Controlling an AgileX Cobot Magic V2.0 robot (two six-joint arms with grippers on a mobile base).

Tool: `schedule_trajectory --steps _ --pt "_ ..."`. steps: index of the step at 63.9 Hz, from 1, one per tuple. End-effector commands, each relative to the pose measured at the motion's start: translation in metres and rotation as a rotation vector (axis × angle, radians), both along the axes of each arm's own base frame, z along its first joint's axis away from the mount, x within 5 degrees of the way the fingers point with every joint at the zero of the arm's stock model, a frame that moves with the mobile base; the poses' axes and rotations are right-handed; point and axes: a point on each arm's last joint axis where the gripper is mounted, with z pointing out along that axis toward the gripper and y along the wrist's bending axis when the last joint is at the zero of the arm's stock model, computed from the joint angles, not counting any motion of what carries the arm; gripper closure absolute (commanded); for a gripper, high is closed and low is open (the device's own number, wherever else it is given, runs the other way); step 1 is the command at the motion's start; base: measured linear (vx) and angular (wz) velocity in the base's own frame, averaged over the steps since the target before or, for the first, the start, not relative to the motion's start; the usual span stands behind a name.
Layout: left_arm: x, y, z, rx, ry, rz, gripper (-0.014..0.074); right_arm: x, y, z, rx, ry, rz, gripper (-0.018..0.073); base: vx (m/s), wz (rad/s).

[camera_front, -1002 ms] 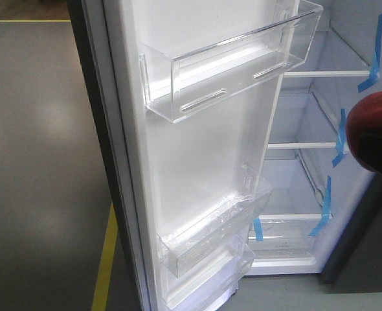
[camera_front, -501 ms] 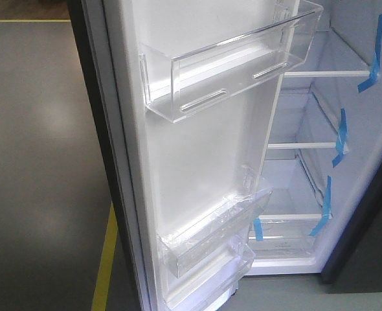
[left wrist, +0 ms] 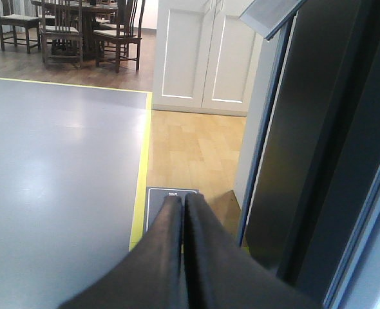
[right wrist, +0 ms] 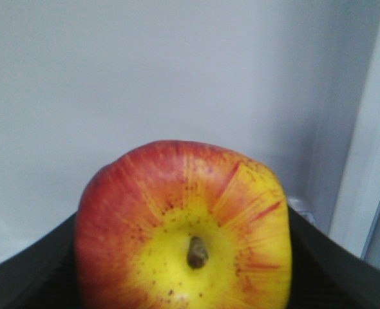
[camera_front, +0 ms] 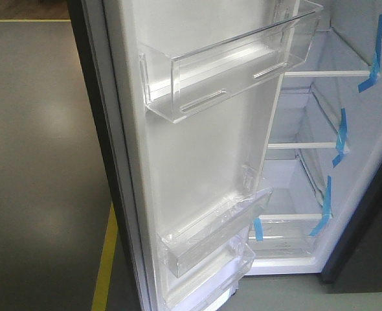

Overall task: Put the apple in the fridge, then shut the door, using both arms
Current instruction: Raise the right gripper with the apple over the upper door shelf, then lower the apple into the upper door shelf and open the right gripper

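**pixelnut:** Where's the apple right now, and what are your two arms up to?

**me (on the remote station):** The apple (right wrist: 183,238) is pinched in my right end effector (right wrist: 183,273). Its stem dimple and yellow patch face the wrist cam, and the dark fingers (right wrist: 22,280) hug it on both sides. Behind it is plain white wall, with a white edge strip off to the right (I can't tell from that view which shelf it's level with).

**pixelnut:** And the left one?

**me:** The left end effector (left wrist: 182,201) has its fingers pressed flat together with nothing between them. It hangs low over the floor, just beside a tall dark panel (left wrist: 306,141) (the door's outside, as far as I can tell). A yellow floor line (left wrist: 140,167) runs past right under the tips, with grey floor (left wrist: 55,161) on the side away from the panel.

**pixelnut:** Door state?

**me:** Wide open. On the front cam I'm looking at the white inner face of the door (camera_front: 197,149). There's an upper bin (camera_front: 230,65) of clear plastic high on it and a lower bin (camera_front: 210,233) near its bottom. Past the door's free edge is the inside of the fridge (camera_front: 301,110), with white shelves (camera_front: 307,146) stacked one above another. Strips of blue tape (camera_front: 340,136) are stuck on the shelf ends farthest from the door.
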Motion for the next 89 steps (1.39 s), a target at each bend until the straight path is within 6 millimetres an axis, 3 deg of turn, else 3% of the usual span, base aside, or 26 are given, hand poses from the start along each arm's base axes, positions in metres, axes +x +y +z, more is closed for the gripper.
schedule_trajectory --steps 1,11,30,41,54,62,73,83,89 --pt "0.001 -0.002 0.0 -0.001 -0.056 -0.019 0.0603 -0.005 0.0 0.02 0.047 -0.08 -0.007 0.0525 0.0 0.0" --pt "0.001 -0.002 0.0 -0.001 -0.056 -0.019 0.0603 0.005 0.0 0.013 0.047 -0.081 0.005 0.0414 0.0 0.0" --pt "0.001 -0.002 0.0 -0.001 -0.056 -0.019 0.0603 0.015 0.0 0.004 0.086 -0.049 0.005 0.0037 0.0 0.0" --pt "0.001 -0.002 0.0 -0.001 -0.056 -0.019 0.0603 0.015 0.0 0.004 0.086 -0.048 0.006 -0.0006 0.0 0.0" --pt "0.001 -0.002 0.0 -0.001 -0.056 -0.019 0.0603 0.012 0.0 0.007 0.103 -0.049 0.01 0.0043 0.0 0.0" --pt "0.001 -0.002 0.0 -0.001 -0.056 -0.019 0.0603 -0.004 0.005 0.018 0.132 -0.043 0.066 0.019 0.0 0.0" --pt "0.001 -0.002 0.0 -0.001 -0.056 -0.019 0.0603 -0.044 0.014 0.039 0.091 -0.06 0.186 0.0567 0.0 0.0" --pt "0.001 -0.002 0.0 -0.001 -0.063 -0.021 0.0603 -0.096 0.021 0.06 0.026 -0.064 0.28 0.0564 0.0 0.0" --pt "0.001 -0.003 0.002 -0.011 -0.085 -0.027 0.0603 -0.132 0.022 0.071 -0.013 -0.107 0.246 0.0564 0.0 0.0"
